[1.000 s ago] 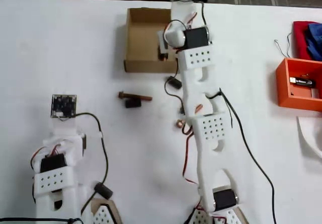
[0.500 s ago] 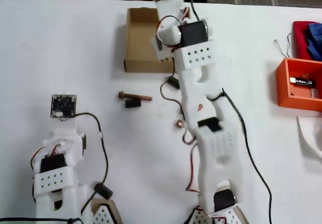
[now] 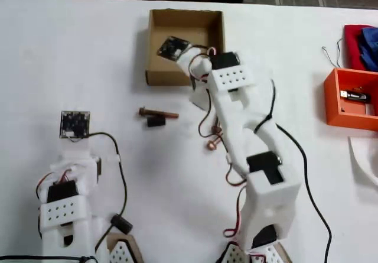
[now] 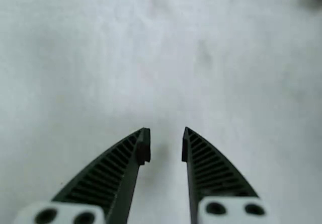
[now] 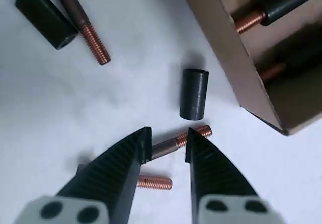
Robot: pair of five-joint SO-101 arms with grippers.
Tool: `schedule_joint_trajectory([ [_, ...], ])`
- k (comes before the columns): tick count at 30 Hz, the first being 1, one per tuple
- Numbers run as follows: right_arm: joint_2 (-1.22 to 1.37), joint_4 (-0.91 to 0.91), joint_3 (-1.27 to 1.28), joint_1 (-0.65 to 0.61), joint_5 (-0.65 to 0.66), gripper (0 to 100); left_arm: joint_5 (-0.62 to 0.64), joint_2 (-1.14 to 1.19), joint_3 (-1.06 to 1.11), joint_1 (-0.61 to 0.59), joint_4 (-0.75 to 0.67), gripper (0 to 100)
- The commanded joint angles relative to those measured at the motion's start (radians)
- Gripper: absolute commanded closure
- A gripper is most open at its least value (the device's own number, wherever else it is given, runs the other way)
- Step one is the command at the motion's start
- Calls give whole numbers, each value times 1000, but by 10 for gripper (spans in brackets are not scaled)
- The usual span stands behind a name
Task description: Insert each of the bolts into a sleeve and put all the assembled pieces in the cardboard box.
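Table (image 3: pixel 65 56): white, bearing all items. Left arm (image 3: pixel 62 210): lower left of the high view, left camera board (image 3: pixel 75 124) at its tip. Left gripper (image 4: pixel 163 146): over bare table, fingers slightly apart, nothing between them. First bolt (image 3: pixel 159 113): lying flat on the table between the two arms, dark shank, copper thread. First sleeve (image 3: pixel 156 121): black, lying just beside the first bolt, not fitted on it. Cardboard box (image 3: pixel 151 44): open-topped, at the far middle of the table; the right wrist view shows two assembled pieces (image 5: pixel 282 5) inside, each a copper bolt in a black sleeve. Second sleeve (image 5: pixel 194 94): black, loose on the table near the box's outer wall, apart from it. Right arm (image 3: pixel 269 195): stretched from the near edge toward the box, right camera board (image 3: pixel 173 48) over the box's inside. Right gripper (image 5: pixel 167 146): fingers apart, clamped on nothing. Second bolt (image 5: pixel 181 139): on the table, seen across the gap between the fingertips, threaded end toward the second sleeve. Third bolt (image 5: pixel 153 182): partly hidden beneath one finger. Orange tray (image 3: pixel 333 100): far right, well apart from the box, holding a small dark item (image 3: pixel 354 96). Red cloth (image 3: pixel 353 41): behind the tray.
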Motion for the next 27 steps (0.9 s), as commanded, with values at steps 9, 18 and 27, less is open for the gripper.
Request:
schedule_joint_trajectory([
  [9,248,48,-233,30,21,841,-11,-12,-4,-8,-18,872],
  [18,414,108,-408,56,21,855,-11,-12,-4,-8,-18,872],
  [27,460,203,-548,33,18,900,-11,-12,-4,-8,-18,872],
])
